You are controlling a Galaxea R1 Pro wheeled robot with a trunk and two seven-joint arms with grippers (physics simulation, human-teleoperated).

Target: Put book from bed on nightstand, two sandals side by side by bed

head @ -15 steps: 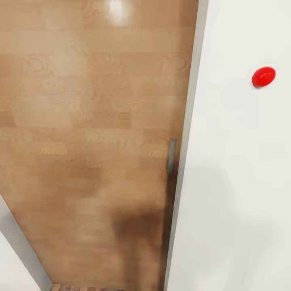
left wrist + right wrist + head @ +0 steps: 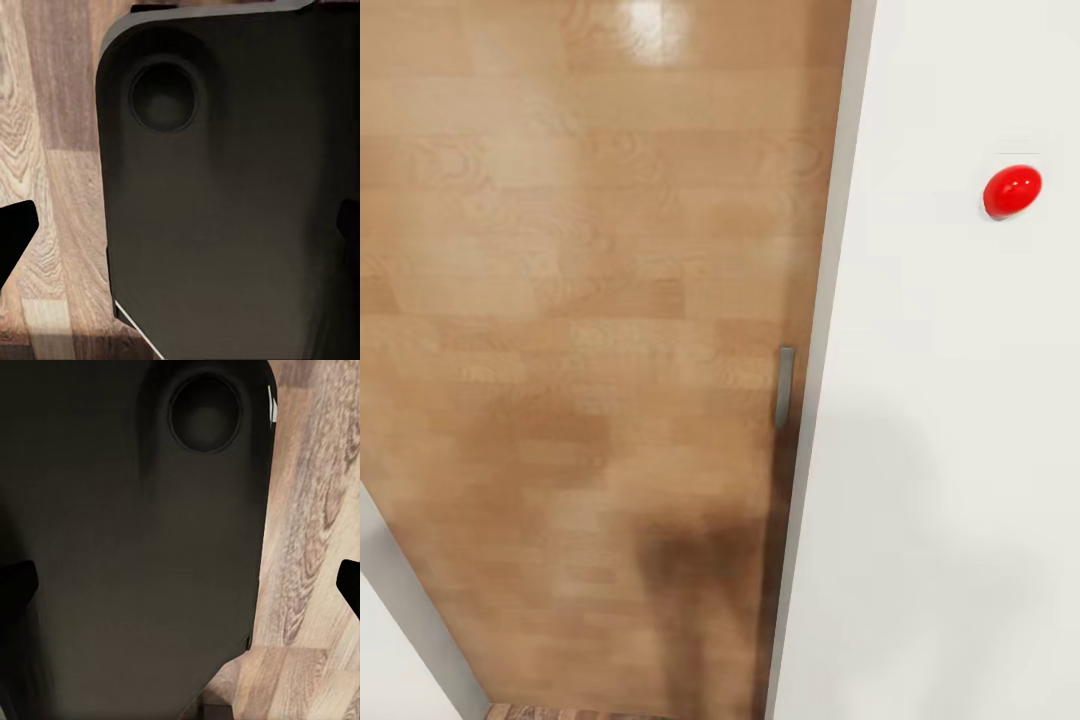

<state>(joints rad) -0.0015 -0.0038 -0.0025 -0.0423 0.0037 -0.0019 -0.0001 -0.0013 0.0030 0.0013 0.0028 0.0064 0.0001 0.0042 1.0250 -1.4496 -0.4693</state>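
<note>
A light wooden door (image 2: 590, 330) with a small metal handle (image 2: 785, 385) stands beside a white wall (image 2: 940, 450) bearing a red button (image 2: 1012, 190). Both the left gripper (image 2: 184, 232) and right gripper (image 2: 184, 585) hang open and empty above the robot's dark base (image 2: 225, 187) and plank floor (image 2: 307, 547).

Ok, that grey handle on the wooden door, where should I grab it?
Probably grip the grey handle mid-length, coming straight at the wooden door face and closing across its width: it is a slim upright bar by the door's edge next to the white wall.
</note>
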